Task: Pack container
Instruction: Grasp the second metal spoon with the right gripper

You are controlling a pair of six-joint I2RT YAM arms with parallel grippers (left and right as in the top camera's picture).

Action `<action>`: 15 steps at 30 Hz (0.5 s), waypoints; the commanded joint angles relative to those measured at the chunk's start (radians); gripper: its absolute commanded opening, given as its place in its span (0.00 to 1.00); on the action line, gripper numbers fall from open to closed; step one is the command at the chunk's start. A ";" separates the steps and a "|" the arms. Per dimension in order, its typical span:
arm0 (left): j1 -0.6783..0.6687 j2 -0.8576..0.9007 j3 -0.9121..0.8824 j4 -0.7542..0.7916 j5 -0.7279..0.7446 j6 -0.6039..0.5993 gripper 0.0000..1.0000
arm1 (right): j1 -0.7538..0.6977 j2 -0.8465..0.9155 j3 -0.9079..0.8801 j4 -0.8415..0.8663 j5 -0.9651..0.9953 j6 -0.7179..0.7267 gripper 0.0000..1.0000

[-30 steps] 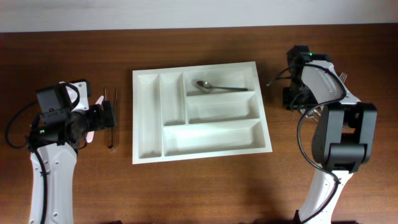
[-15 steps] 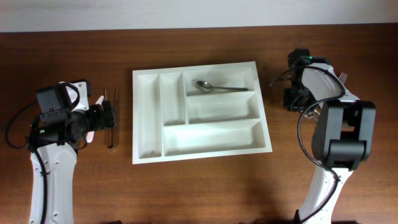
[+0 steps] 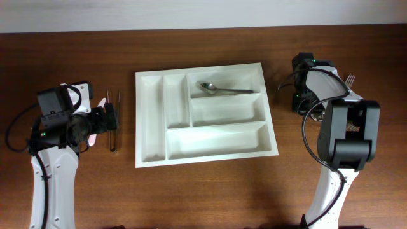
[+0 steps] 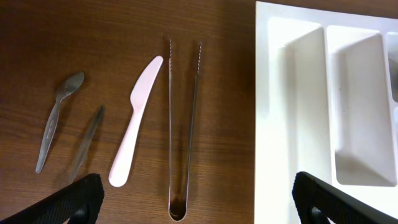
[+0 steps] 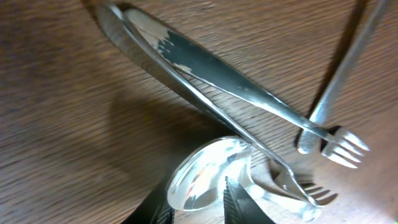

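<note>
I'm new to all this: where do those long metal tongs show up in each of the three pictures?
Overhead: the tongs lie on the table left of the white tray, beside the left arm.
Left wrist: the tongs run up the middle, between the pink knife and the white tray.
Right wrist: not in it.
Shared landmark: the white tray's left edge, in the overhead and left wrist views.

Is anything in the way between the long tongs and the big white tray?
No. Only bare table lies between the tongs and the tray. The pink knife and the spoon lie on the tongs' other side, away from the tray.
</note>
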 commanded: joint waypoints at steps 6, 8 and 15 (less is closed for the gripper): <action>0.005 0.005 0.022 -0.002 -0.007 0.016 0.99 | 0.001 0.016 -0.008 0.010 0.090 -0.018 0.20; 0.005 0.005 0.022 -0.002 -0.007 0.016 0.99 | 0.001 0.016 -0.008 0.019 0.090 -0.038 0.20; 0.005 0.005 0.022 -0.002 -0.008 0.016 0.99 | 0.001 0.016 -0.008 0.061 0.125 -0.081 0.27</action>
